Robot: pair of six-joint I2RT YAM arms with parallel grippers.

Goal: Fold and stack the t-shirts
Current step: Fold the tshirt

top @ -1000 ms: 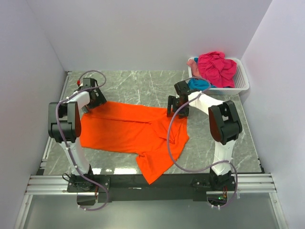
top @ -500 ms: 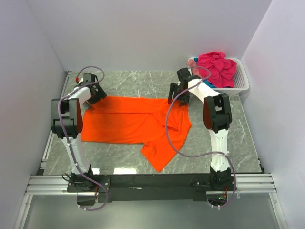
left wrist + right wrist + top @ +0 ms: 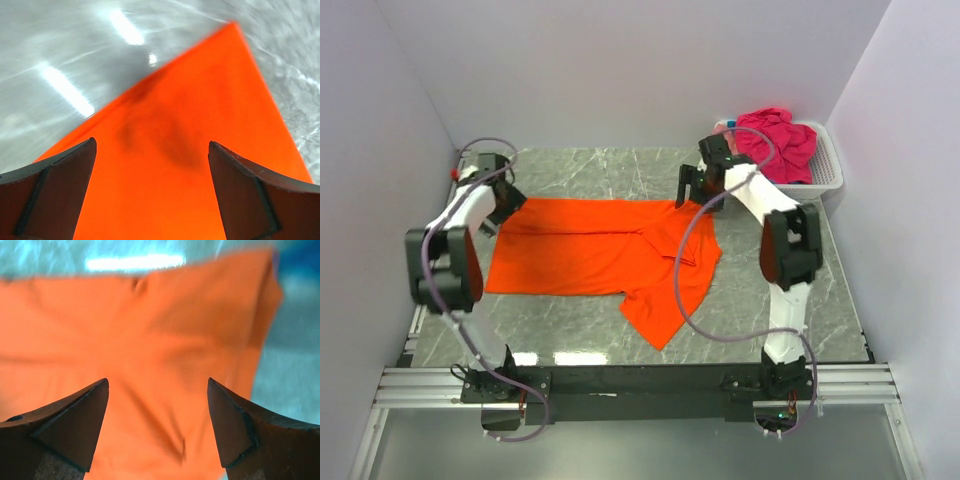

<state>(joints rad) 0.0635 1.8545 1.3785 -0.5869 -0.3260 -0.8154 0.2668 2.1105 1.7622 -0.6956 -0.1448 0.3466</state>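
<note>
A large orange t-shirt (image 3: 590,245) lies spread on the marble table, its far side folded over toward the near edge. My left gripper (image 3: 504,198) hovers over the shirt's far left corner, open, with orange cloth (image 3: 165,150) below its fingers and nothing between them. My right gripper (image 3: 692,190) hangs over the far right corner, also open, above lightly creased cloth (image 3: 150,340). A magenta t-shirt (image 3: 775,140) is heaped in the basket, with a bit of pale pink cloth (image 3: 723,127) at its left end.
The white slatted basket (image 3: 830,165) stands at the back right corner, just behind the right arm. White walls close in the table on the left, back and right. Bare marble (image 3: 600,170) shows beyond the shirt's far edge.
The right gripper has moved toward the back of the table. The orange shirt has shifted back with it and lies flatter, its far edge straighter. The right jaws stand slightly wider.
</note>
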